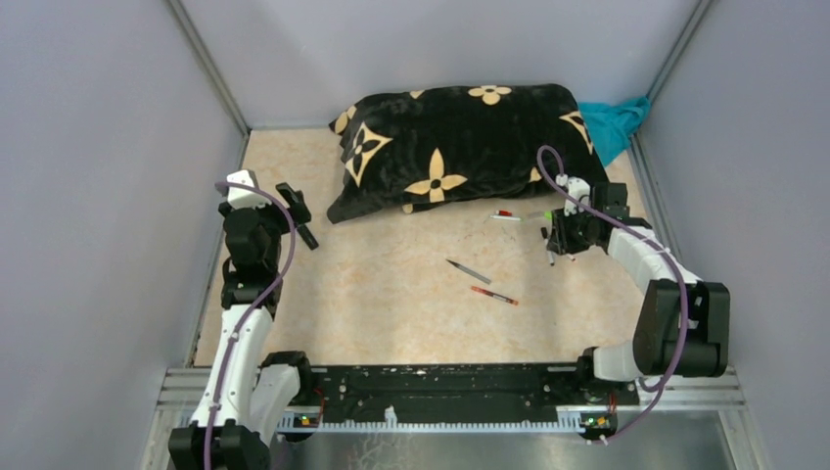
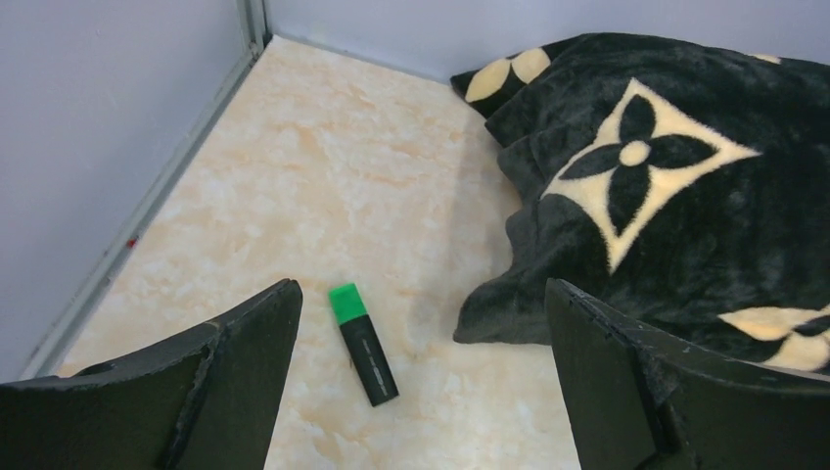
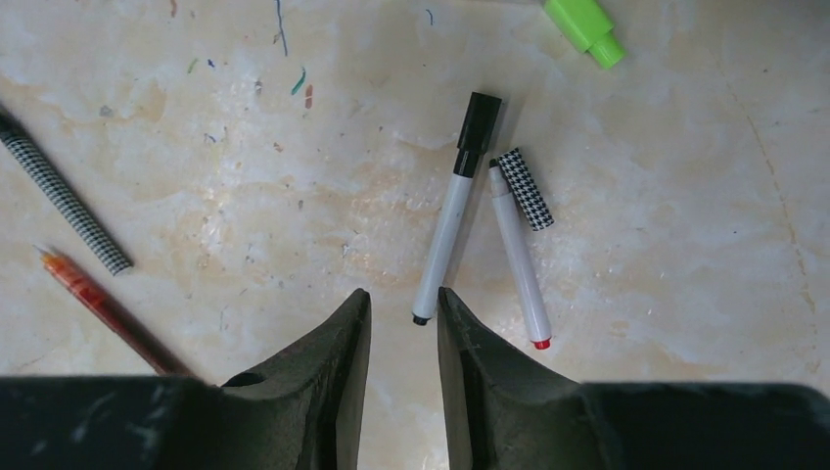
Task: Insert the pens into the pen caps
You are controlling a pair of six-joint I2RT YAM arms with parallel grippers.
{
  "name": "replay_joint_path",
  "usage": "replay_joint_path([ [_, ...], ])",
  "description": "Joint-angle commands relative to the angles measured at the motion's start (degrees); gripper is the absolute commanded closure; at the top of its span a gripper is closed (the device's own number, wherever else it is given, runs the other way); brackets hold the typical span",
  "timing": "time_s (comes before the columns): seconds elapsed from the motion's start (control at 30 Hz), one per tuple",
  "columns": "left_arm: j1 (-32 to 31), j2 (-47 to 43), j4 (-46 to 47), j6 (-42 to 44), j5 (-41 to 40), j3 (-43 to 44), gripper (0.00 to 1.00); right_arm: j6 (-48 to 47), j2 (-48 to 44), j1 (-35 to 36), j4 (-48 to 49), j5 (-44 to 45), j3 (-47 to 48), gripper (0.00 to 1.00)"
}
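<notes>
In the right wrist view a white pen with a black cap (image 3: 455, 211) lies beside a white pen with a red end (image 3: 519, 262). A short houndstooth pen cap (image 3: 526, 188) rests by that second pen's tip. At the left are a houndstooth pen (image 3: 64, 201) and a red pen (image 3: 103, 308). My right gripper (image 3: 403, 294) hovers just short of the black-capped pen, jaws narrowly apart, nothing between them. My left gripper (image 2: 422, 286) stands wide open above a stubby black marker with a green end (image 2: 362, 343). The top view shows the grey pen (image 1: 468, 271) and red pen (image 1: 493, 295) mid-table.
A black pillow with cream flowers (image 1: 460, 147) fills the back of the table, and its corner (image 2: 509, 313) lies close to the marker. A teal cloth (image 1: 615, 122) sits in the back right corner. A light green cap (image 3: 585, 27) lies beyond the white pens.
</notes>
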Motion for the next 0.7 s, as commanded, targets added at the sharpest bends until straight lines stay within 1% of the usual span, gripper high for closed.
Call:
replay_joint_path([
  [0.0, -0.19, -0.37, -10.44, -6.48, 1.57, 2.76, 0.01, 0.97, 2.74, 1.59, 3.49, 5.13, 1.00, 0.70],
  [0.1, -0.17, -0.43, -11.71, -9.76, 4.79, 2.98, 0.01, 1.80, 5.48, 1.73, 3.49, 6.97, 2.54, 0.72],
  [0.2, -0.23, -0.66, -11.33, -12.47, 6.62, 2.22, 0.01, 2.11, 6.56, 1.73, 3.47, 7.77, 3.33, 0.72],
  [0.47, -0.19, -0.63, -10.33, -15.52, 7.37, 0.88, 0.01, 3.43, 10.43, 1.73, 3.77, 5.08, 3.42, 0.73],
  [0.53, -0.14, -0.54, -10.06, -16.05, 9.33, 0.77, 0.01, 3.49, 11.41, 1.73, 3.64, 5.40, 3.99, 0.73],
  [0.67, -0.18, -0.18, -9.30, -17.38, 10.75, 0.40, 0.01, 3.04, 12.72, 1.82, 3.26, 7.51, 4.50, 0.78],
])
